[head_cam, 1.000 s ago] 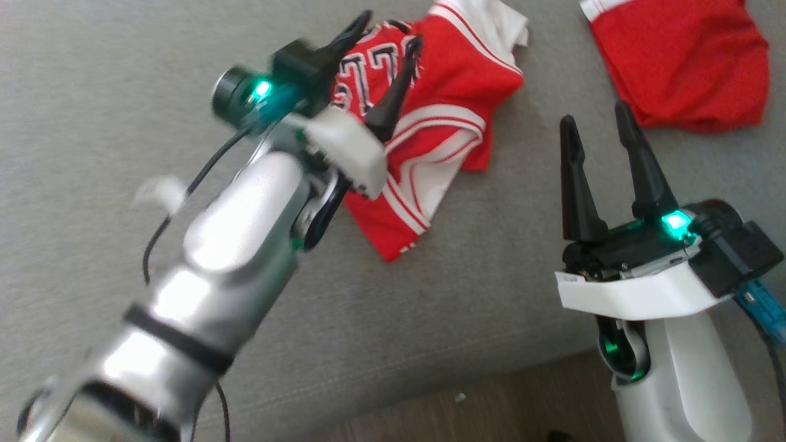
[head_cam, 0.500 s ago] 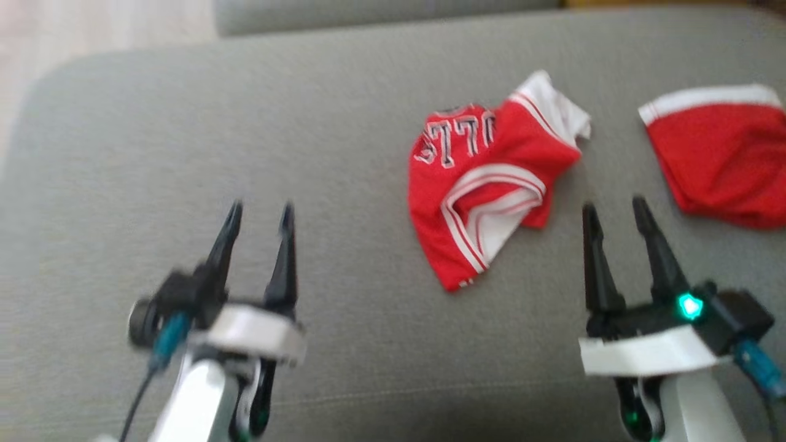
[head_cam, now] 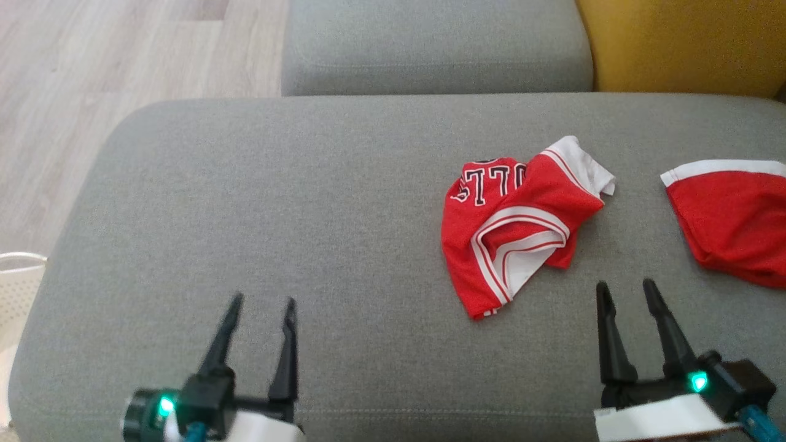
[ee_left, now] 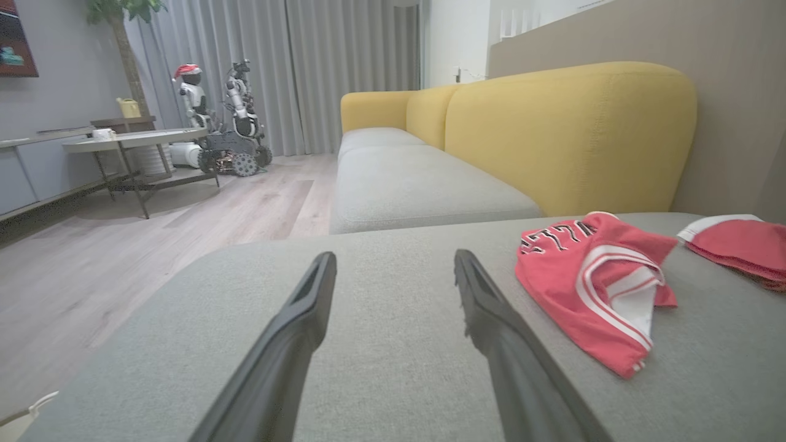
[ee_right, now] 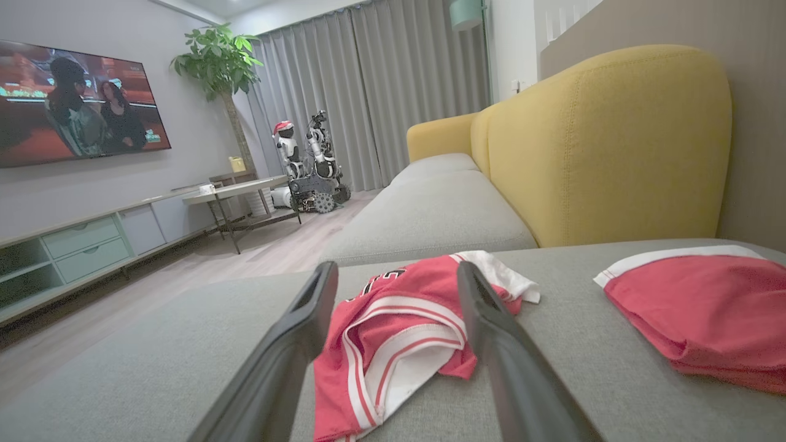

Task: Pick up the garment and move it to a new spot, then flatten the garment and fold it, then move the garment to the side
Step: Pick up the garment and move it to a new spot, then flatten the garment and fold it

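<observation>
Left gripper point(head_cam: 262, 301): lower left of the head view, hovering over bare cushion. Its fingers are spread wide with nothing between them, and it is well apart from the jersey.
Garment point(head_cam: 509, 233): a red jersey lying crumpled right of centre on the grey sofa cushion point(head_cam: 276, 202), not yet lifted. The lettering sits at its upper left, a white-trimmed opening gapes toward the lower edge, and a white flap pokes out at the upper right.
Right gripper point(head_cam: 625, 284): lower right, fingers apart and empty, near the jersey's lower right corner.
Risk, wrong cloth: a second red piece point(head_cam: 731, 227) with a white band lies at the right edge, in the same colour. The right gripper sits between the two, so a reach drifting right could pinch that one instead.
Risk, bunched grab: the heap is layered. A pinch on the top fold may take one layer or several, so the jersey would likely come up twisted and be harder to flatten.
Risk, upholstery: the cushion looks soft, and fingers pressed down hard might nip its cover along with the cloth.
Around: pale wood floor point(head_cam: 123, 73) at the upper left, a white basket rim point(head_cam: 18, 270) at the left edge, another grey seat point(head_cam: 430, 49) at top centre, and a yellow backrest point(head_cam: 675, 43) at the upper right.
In the way: nothing lies between either gripper and the jersey.
</observation>
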You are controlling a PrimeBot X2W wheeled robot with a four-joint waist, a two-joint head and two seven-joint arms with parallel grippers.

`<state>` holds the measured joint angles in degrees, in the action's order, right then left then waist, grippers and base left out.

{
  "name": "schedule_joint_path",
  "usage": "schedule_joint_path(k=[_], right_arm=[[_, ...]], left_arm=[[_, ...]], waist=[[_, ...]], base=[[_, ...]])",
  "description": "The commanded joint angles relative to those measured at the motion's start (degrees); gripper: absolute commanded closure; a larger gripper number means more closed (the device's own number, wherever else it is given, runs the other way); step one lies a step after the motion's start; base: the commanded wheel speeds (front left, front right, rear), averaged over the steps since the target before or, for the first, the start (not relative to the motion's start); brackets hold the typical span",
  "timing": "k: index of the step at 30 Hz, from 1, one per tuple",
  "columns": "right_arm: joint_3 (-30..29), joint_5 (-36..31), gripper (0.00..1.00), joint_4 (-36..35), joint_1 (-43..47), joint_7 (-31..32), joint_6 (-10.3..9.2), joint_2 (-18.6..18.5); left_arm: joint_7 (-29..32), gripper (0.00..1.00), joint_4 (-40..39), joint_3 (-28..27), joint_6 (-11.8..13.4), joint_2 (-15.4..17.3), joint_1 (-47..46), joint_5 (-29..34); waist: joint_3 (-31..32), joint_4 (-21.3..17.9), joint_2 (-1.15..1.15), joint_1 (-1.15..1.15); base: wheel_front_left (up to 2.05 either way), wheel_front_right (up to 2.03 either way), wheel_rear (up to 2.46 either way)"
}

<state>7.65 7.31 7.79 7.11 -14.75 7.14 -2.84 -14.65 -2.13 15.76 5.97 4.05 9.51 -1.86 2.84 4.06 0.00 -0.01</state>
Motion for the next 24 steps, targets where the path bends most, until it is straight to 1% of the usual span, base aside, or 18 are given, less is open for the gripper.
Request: schedule_joint_path(k=[1,6,24], right_arm=[[1.5,-0.6,0.00,-1.5,-1.3,-0.2,0.35,0.0],[1.9,-1.0,0.00,-1.3,-1.1,-0.2,0.35,0.0],[1.8,-1.5,0.00,-1.5,-1.2,-0.2,0.35,0.0]], left_arm=[[-0.3,0.00,-1.7,-1.4,-0.2,-0.3,-2.0,0.4],[-0.3,0.00,-1.6,-1.4,0.5,-0.6,-1.2,0.4],[-0.3,0.00,-2.1,-0.2,1.2,-0.8,-1.7,1.6]], waist=[[0.3,0.2,0.00,0.01],[0.7,0.4,0.00,0.01],[0.3,0.2,0.00,0.01]], base=[[0.00,0.00,0.00],[0.00,0.00,0.00],[0.00,0.00,0.00]])
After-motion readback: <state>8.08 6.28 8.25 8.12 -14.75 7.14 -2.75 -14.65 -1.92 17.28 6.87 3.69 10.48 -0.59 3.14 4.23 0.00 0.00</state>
